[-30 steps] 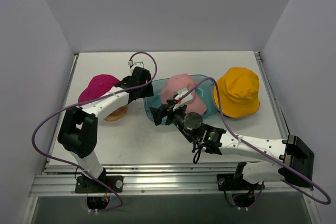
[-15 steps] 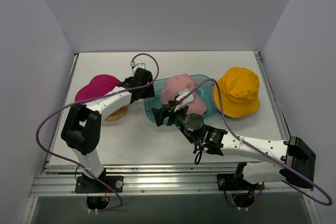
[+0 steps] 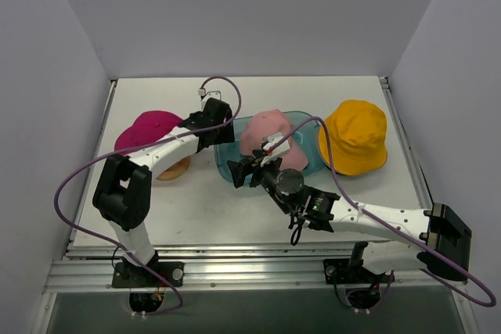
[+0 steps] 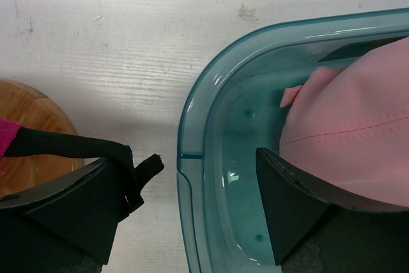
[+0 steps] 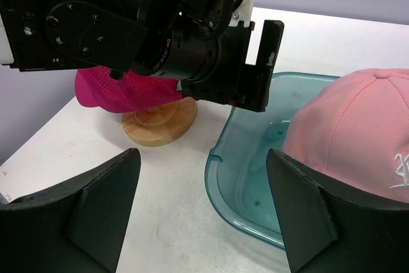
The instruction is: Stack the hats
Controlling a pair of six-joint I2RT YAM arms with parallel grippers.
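Note:
The pale pink hat point(image 3: 266, 132) lies in the teal tray point(image 3: 223, 163); it also shows in the left wrist view point(image 4: 358, 139) and the right wrist view point(image 5: 358, 129). The magenta hat point(image 3: 147, 129) sits on the wooden stand point(image 3: 175, 168). The yellow-orange hat point(image 3: 356, 137) lies at the right on the table. No grey hat is in view. My left gripper point(image 3: 221, 135) is open and empty, its jaws astride the tray's left rim point(image 4: 192, 158). My right gripper point(image 3: 243, 171) is open and empty, high up by the tray's near-left corner point(image 5: 220, 171).
In the right wrist view the left gripper point(image 5: 211, 49) hangs just ahead, above the tray's far-left rim, with the magenta hat point(image 5: 118, 91) and the stand's base point(image 5: 160, 123) behind it. Grey walls enclose the table on three sides. Purple cables loop over both arms.
My left gripper has moved a little to the right and farther back, onto the tray's left rim. My right gripper has crept slightly toward the tray.

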